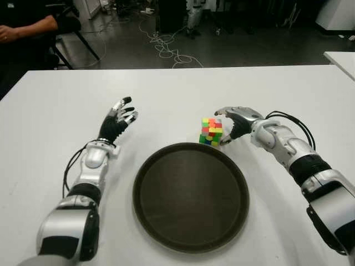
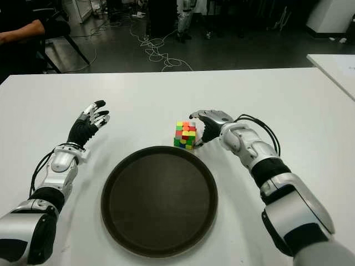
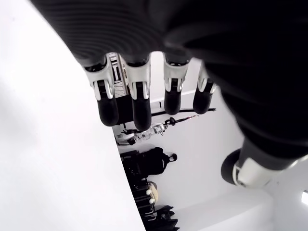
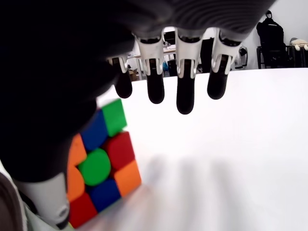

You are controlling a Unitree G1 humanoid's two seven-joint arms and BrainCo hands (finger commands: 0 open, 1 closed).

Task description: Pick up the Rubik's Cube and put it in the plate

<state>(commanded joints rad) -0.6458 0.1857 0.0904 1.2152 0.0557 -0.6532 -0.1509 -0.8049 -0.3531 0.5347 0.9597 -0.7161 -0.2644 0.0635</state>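
Note:
The Rubik's Cube (image 1: 211, 132) stands on the white table (image 1: 177, 94), just beyond the far rim of the dark round plate (image 1: 191, 197). My right hand (image 1: 226, 123) reaches in from the right. Its fingers (image 4: 185, 91) stretch out over the cube (image 4: 98, 168) and its thumb is at the cube's right side. The fingers are spread and not closed around the cube. My left hand (image 1: 119, 117) shows left of the plate with its fingers (image 3: 137, 103) extended and nothing in them.
A person's arm (image 1: 25, 29) and a chair show beyond the table's far left corner. Cables (image 1: 166, 50) lie on the floor behind the table. The corner of a second white table (image 1: 341, 60) is at the far right.

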